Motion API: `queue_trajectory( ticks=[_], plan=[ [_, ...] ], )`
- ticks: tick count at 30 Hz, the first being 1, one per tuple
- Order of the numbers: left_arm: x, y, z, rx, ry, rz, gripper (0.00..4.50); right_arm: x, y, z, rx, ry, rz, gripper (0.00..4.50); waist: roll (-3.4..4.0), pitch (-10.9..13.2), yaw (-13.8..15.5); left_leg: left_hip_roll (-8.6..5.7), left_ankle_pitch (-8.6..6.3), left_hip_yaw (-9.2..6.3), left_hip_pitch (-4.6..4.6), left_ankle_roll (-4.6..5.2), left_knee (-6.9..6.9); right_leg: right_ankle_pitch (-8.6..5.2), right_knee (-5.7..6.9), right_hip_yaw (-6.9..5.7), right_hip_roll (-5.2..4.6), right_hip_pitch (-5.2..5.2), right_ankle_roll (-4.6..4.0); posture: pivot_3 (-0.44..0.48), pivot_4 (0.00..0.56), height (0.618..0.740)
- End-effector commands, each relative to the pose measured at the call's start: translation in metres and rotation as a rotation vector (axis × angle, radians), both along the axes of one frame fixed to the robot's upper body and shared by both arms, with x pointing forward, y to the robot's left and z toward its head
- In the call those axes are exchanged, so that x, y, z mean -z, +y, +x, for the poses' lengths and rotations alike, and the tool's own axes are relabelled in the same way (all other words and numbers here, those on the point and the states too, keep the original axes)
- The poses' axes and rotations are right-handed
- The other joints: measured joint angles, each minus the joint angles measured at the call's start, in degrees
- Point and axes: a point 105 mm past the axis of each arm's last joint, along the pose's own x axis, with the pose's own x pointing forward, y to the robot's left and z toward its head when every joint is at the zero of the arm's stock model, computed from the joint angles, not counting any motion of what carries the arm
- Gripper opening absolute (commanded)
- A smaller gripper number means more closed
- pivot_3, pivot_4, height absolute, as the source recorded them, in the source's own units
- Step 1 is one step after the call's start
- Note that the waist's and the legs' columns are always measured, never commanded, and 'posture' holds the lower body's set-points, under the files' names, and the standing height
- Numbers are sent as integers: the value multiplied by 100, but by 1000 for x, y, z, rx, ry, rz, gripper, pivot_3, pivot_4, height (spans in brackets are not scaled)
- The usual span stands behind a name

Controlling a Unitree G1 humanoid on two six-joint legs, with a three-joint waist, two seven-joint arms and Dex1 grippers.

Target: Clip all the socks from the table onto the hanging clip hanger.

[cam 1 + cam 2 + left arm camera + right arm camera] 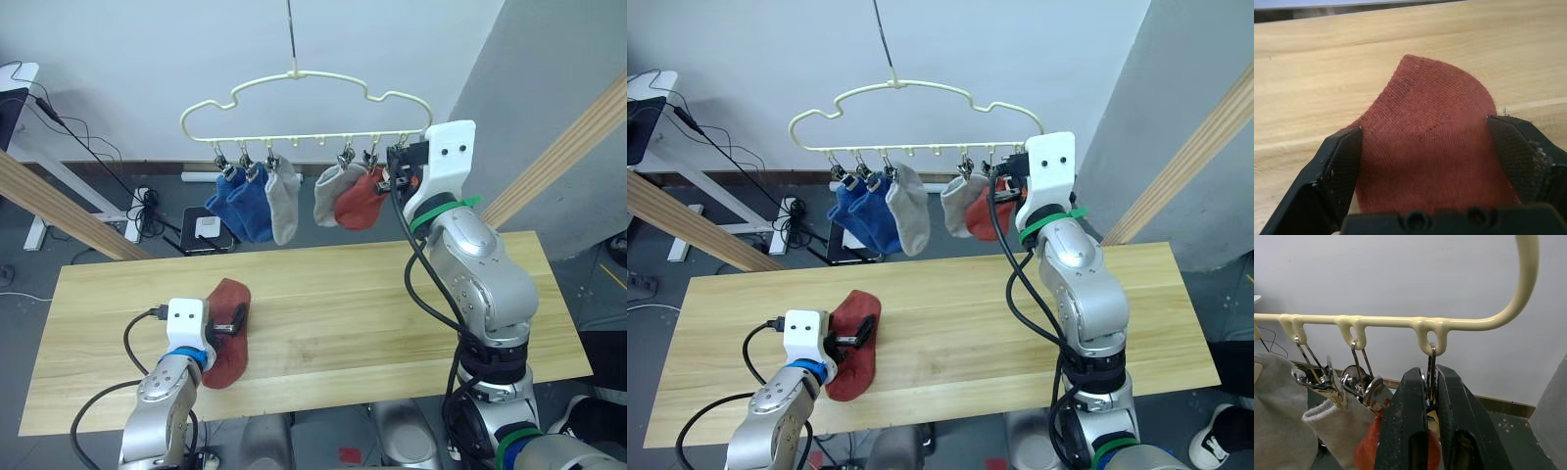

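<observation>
Rust-red sock (227, 331) flat on table (392, 294), long axis along left gripper (1425, 161) reach, lying between spread fingers; ungrasped. Right gripper (1431, 396) pinched on end clip (1431, 377) of clip hanger (304, 108), well above.

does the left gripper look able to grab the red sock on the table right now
Probably yes. The left gripper is open with its fingers either side of the rust-red sock, which lies flat on the table with nothing over it. Whether the pads touch the fabric is unclear.
</observation>
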Motion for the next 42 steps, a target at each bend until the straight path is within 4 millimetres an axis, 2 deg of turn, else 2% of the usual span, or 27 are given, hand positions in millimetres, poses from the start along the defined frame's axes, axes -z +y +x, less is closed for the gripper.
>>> queue_trajectory(
  ticks=[1,9,25,27,31,36,40,42],
  plan=[
    [13,1,-8,2,66,28,3397,-9,3,-5,-22,-38,17,0,0,0,0,0,0,1,1,0,0,0,0,2,0,0,0,-230,334,733],
    [19,3,-9,15,90,58,2276,-7,4,-6,-27,-32,20,0,1,-1,0,0,0,2,2,0,0,0,0,2,0,0,0,-231,334,733],
    [11,5,-1,69,36,113,224,-4,4,-6,-30,-21,14,0,2,-1,-8,0,0,2,3,0,-1,0,0,3,-1,0,0,-249,343,733],
    [8,4,1,103,17,138,18,-4,4,-7,-29,-21,13,0,2,-1,-12,0,0,2,3,0,-1,0,0,2,-1,0,0,-252,342,733],
    [-2,-3,7,204,-42,198,3,-4,5,-7,-29,-19,11,0,2,-1,-13,0,0,2,2,0,-2,0,-1,3,-1,0,0,-254,339,733],
    [-54,-50,23,578,-296,296,3,-6,4,-6,-29,-27,9,0,3,0,17,0,0,0,-1,-1,-3,0,-3,-1,-2,-1,0,-253,338,733],
    [-86,-87,31,817,-449,338,3,-8,4,-5,-31,-30,11,0,3,0,6,0,0,3,-1,-1,-3,0,-4,1,-2,-1,0,-249,335,733],
    [-105,-116,34,934,-524,311,3,-9,4,-5,-31,-34,13,0,3,0,-3,-1,0,5,-2,-1,-4,0,-6,1,-2,-1,0,-257,336,733]
  ],
)
